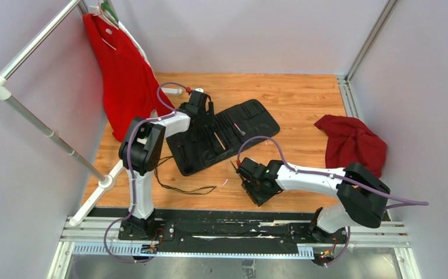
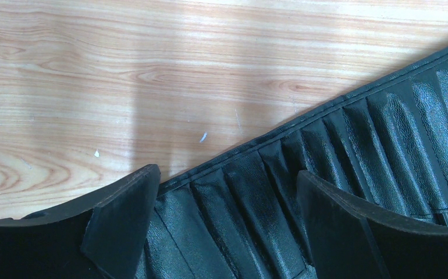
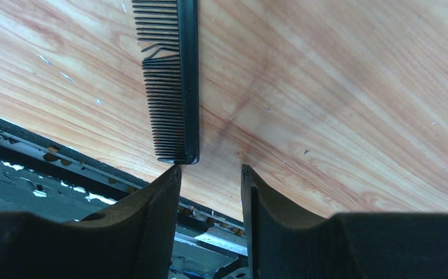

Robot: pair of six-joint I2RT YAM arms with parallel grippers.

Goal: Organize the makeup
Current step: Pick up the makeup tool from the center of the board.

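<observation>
A black comb (image 3: 178,81) lies flat on the wooden table, its near end just beyond my right gripper's left fingertip (image 3: 172,174). My right gripper (image 3: 210,168) is open and empty, low over the table near its front edge (image 1: 255,187). The black slotted roll-up case (image 1: 227,135) lies open in the middle of the table, with thin black brushes (image 1: 234,124) tucked in its slots, one with a pink accent. My left gripper (image 2: 226,173) is open and empty, hovering over the case's pleated slots (image 2: 384,139) at their edge; it also shows in the top view (image 1: 203,129).
A thin black cord (image 1: 182,187) loops on the table in front of the case. A red cloth (image 1: 352,145) lies at the right. A red shirt (image 1: 123,75) hangs on a white rack (image 1: 53,138) at the left. The metal rail (image 1: 227,229) runs along the table's front.
</observation>
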